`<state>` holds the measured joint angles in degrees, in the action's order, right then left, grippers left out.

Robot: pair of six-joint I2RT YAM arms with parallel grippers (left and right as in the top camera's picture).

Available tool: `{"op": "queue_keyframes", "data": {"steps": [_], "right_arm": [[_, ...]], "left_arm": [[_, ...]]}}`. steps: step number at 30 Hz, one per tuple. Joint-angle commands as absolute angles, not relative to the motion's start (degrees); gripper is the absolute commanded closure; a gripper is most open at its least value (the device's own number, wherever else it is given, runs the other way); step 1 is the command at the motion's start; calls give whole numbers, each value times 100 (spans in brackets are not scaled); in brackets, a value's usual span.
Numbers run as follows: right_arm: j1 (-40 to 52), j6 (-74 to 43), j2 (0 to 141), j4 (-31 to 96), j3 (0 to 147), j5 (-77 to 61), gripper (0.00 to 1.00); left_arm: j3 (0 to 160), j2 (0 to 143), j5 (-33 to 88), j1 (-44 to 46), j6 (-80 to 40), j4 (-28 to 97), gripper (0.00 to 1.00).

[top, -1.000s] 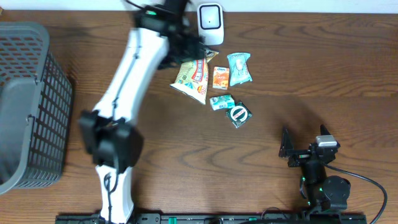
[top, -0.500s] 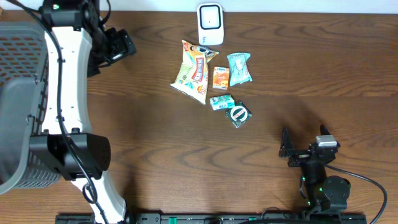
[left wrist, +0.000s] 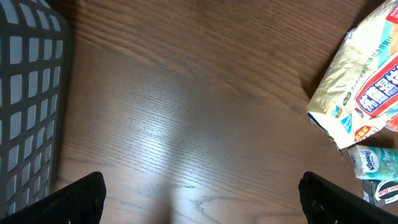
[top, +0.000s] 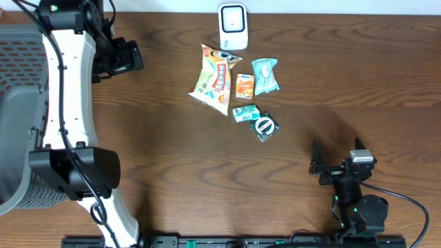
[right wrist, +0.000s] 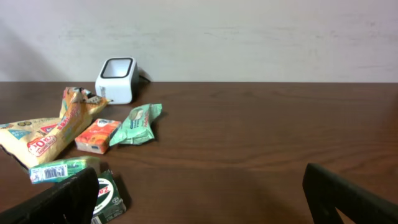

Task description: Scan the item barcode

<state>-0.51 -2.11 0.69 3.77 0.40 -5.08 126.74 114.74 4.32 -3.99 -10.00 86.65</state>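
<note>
The left arm has swung away from above the snack packets since a second ago; its left gripper (top: 133, 56) now hangs at the far-left part of the table (top: 207, 179), beside the grey basket (top: 27, 103), jaws spread wide and holding nothing. The right gripper (top: 335, 155) sits low at the near right, jaws equally wide and empty.

The items lie in a cluster near the far edge, just in front of the white scanner (top: 233, 26); the largest is a yellow snack bag (top: 213, 81). Its long axis runs far-to-near with a slight tilt; its crimped far end points towards the scanner. Beside it lie an orange packet (top: 244, 85), a mint-green packet (top: 265, 74), a small green packet (top: 245, 112) and a black packet (top: 264, 127).

Only the overhead view takes in basket, scanner and both arms together; the left wrist view shows basket mesh at one side and the bag's printed corner at the other; the right wrist view shows the cluster side-on, with the scanner's dark window and a pale wall (right wrist: 249, 37) behind.
</note>
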Motion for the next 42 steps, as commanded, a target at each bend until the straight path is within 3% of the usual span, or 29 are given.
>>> {"op": "queue_keyframes", "data": {"steps": [1,7,12,16,20,27,36,42], "right_arm": [[-67,-440,38,191,34,-757,1],[-67,-821,38,-370,34,-1378,1],[-67,-2106,38,-1391,34,-2130,1],[-67,-2674,40,-3667,38,-2075,1],[-67,-2674,163,-4591,290,-1610,1],[-67,-1026,2115,-3942,2202,-2231,1],[-67,-115,6589,217,6482,-4390,1],[-67,-126,8230,956,7081,-6751,1]], "left_arm": [[12691,11509,360,-421,-878,8694,2],[12691,11509,360,-421,-880,8691,2],[12691,11509,360,-421,-878,8694,2],[12693,11509,360,-421,-878,8694,2],[12693,11509,360,-421,-878,8691,2],[12693,11509,360,-421,-880,8694,2],[12693,11509,360,-421,-878,8694,2],[12693,11509,360,-421,-880,8694,2]]}}
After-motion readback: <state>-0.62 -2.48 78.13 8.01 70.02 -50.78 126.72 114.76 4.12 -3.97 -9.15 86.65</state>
